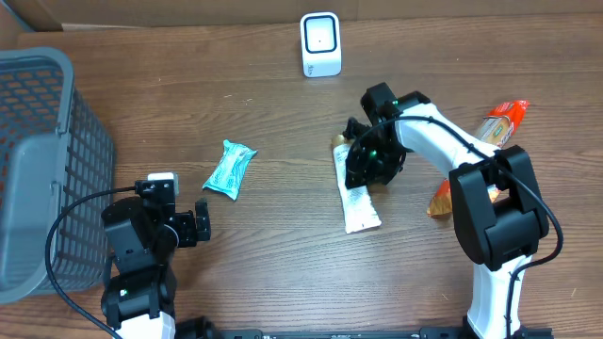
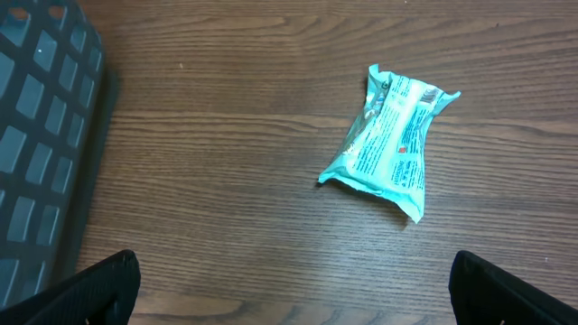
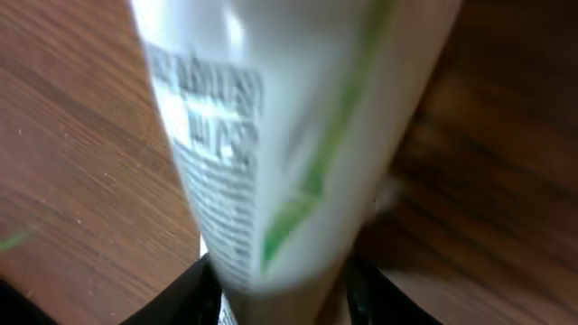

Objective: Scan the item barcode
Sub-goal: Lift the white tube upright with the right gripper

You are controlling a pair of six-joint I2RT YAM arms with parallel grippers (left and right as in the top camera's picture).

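You'll find the white packet [image 1: 361, 202] lying on the counter [image 1: 283, 254], well apart from the scanner [image 1: 320, 44], its upper end between the right end effector [image 1: 369, 156] fingers, though you cannot tell whether it is clamped, while the left end effector [image 1: 201, 223] gapes wide near the teal packet [image 1: 229, 169].

teal packet [image 2: 390, 140] print illegible, white packet [image 3: 271, 135] print blurred

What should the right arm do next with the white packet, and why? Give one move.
Probably close the jaws on the white packet and lift it toward the scanner. The packet lies on the table with its upper end under the right gripper, and the scanner stands apart, farther back.
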